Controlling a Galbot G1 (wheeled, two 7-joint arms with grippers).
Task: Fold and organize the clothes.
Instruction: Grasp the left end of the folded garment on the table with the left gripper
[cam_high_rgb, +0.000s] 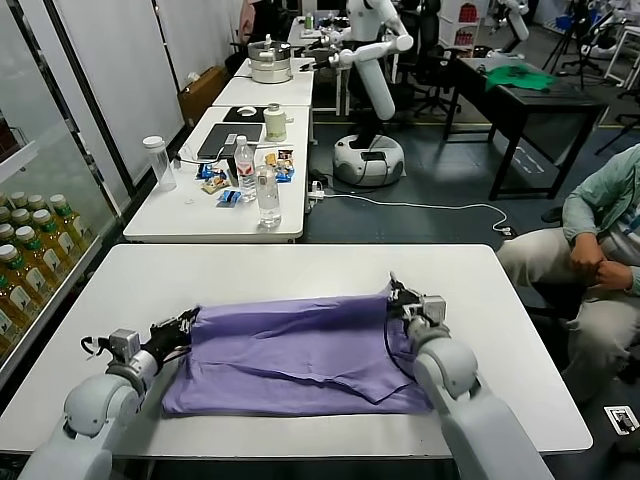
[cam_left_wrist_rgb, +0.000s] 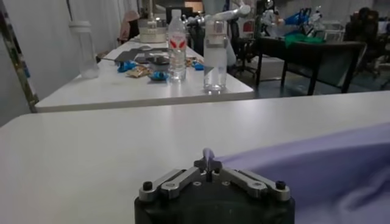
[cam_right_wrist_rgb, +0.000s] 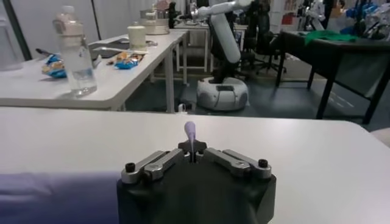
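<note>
The clothes are one lavender-purple T-shirt (cam_high_rgb: 300, 355) lying folded across the near half of the white table (cam_high_rgb: 300, 275). At the shirt's left far corner my left gripper (cam_high_rgb: 190, 322) is shut on a pinch of the fabric; in the left wrist view a purple tip sticks up between the shut jaws of that gripper (cam_left_wrist_rgb: 208, 163), and the T-shirt (cam_left_wrist_rgb: 317, 164) spreads away beside it. My right gripper (cam_high_rgb: 397, 297) is shut on the shirt's right far corner. In the right wrist view a sliver of cloth pokes out of that gripper (cam_right_wrist_rgb: 191, 146), with the T-shirt (cam_right_wrist_rgb: 55, 198) low beside it.
A second white table (cam_high_rgb: 215, 225) behind carries bottles (cam_high_rgb: 268, 195), a cup, snacks and a laptop. A shelf of drink bottles (cam_high_rgb: 30, 260) stands at the left. A seated person (cam_high_rgb: 595, 240) is at the right. Another robot (cam_high_rgb: 370, 90) and a dark table with a green garment (cam_high_rgb: 520, 75) stand far back.
</note>
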